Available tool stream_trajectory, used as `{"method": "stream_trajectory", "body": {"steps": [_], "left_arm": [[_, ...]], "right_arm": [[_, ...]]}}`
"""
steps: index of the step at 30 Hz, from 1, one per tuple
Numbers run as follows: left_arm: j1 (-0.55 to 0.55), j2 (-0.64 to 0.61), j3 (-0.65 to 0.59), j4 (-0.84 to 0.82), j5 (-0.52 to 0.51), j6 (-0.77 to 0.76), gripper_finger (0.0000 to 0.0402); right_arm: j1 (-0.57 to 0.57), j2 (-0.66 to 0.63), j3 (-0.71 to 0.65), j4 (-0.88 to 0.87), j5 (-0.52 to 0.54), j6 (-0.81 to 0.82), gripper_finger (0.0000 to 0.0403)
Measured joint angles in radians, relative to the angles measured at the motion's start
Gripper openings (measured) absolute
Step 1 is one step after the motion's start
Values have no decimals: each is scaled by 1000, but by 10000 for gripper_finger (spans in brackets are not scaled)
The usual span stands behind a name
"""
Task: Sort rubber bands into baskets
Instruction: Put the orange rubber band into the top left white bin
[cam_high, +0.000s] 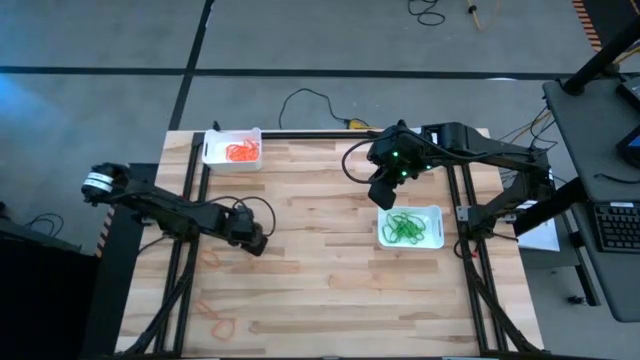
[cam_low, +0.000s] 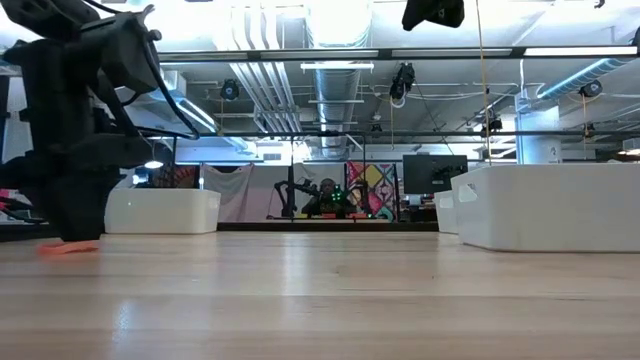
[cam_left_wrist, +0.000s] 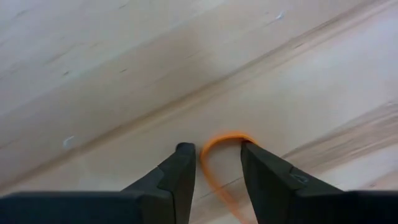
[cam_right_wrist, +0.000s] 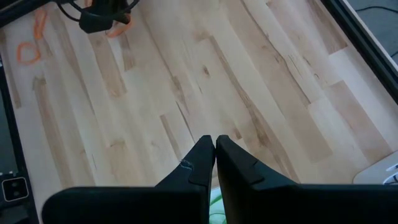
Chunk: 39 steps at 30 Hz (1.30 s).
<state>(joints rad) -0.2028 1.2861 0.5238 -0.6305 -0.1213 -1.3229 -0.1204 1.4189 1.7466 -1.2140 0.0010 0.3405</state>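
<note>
An orange rubber band (cam_left_wrist: 214, 155) lies flat on the wooden table between the fingers of my left gripper (cam_left_wrist: 216, 148), which points down at the table's left middle (cam_high: 252, 240) and stands open. My right gripper (cam_right_wrist: 215, 142) hangs shut and empty, high above the table (cam_high: 383, 195), just beyond the basket (cam_high: 436, 238) that holds green rubber bands (cam_high: 404, 228). Another basket (cam_high: 213, 152) at the far left holds orange rubber bands (cam_high: 241, 151). More orange bands (cam_high: 222, 322) lie loose near the front left. My left gripper comes from above, pointing down, with a fingertip on either side of the orange band's rounded end (cam_left_wrist: 225, 135). The curve runs up against one fingertip (cam_left_wrist: 250, 149); whether they touch I cannot tell. The band lies flat on the table.
Another loose orange band (cam_high: 209, 256) lies just to the left of my left gripper. A black rail runs along the table's far edge. Bare wood stretches across the table's middle and near side (cam_high: 340, 300).
</note>
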Motion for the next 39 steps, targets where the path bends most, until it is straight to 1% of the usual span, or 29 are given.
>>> {"method": "stream_trajectory", "body": {"steps": [2, 4, 10, 11, 13, 15, 19, 21, 24, 26, 28, 31, 34, 36, 39], "left_arm": [[0, 13, 1, 3, -1, 5, 109], [-1, 26, 1, 7, -4, 5, 93], [-1, 43, 2, 20, -19, 38, 15], [1, 39, 5, 20, -19, 55, 8], [12, 29, 23, 0, -18, 114, 6], [34, 12, 59, -56, -36, 170, 6], [104, -13, 178, -180, -101, 293, 1], [153, -23, 248, -213, -134, 371, 0], [241, -30, 362, -273, -195, 520, 0], [312, -28, 443, -312, -255, 624, 0], [407, -25, 516, -344, -306, 723, 0], [585, -17, 589, -344, -345, 844, 0], [783, -1, 616, -303, -369, 932, 0], [908, 18, 613, -281, -367, 955, 0], [1053, 57, 604, -249, -341, 962, 0]], "right_arm": [[0, 0, 0, 0, 0, 0, 13], [0, 0, 0, 0, 0, 0, 13], [0, 0, 0, 0, 0, 0, 13], [0, 0, 0, 0, 0, 0, 13], [0, 0, 0, 0, 0, 0, 13], [0, 0, 0, 0, 0, 0, 13], [0, 0, 0, 0, 0, 0, 13], [0, 0, 0, 0, 0, 0, 13], [0, 0, 0, 0, 0, 0, 13], [0, 0, 0, 0, 0, 0, 13], [0, 0, 0, 0, 0, 0, 13], [0, 0, 0, 0, 0, 0, 13], [0, 0, 0, 0, 0, 0, 13], [0, 0, 0, 0, 0, 0, 13], [0, 0, 0, 0, 0, 0, 13]]}}
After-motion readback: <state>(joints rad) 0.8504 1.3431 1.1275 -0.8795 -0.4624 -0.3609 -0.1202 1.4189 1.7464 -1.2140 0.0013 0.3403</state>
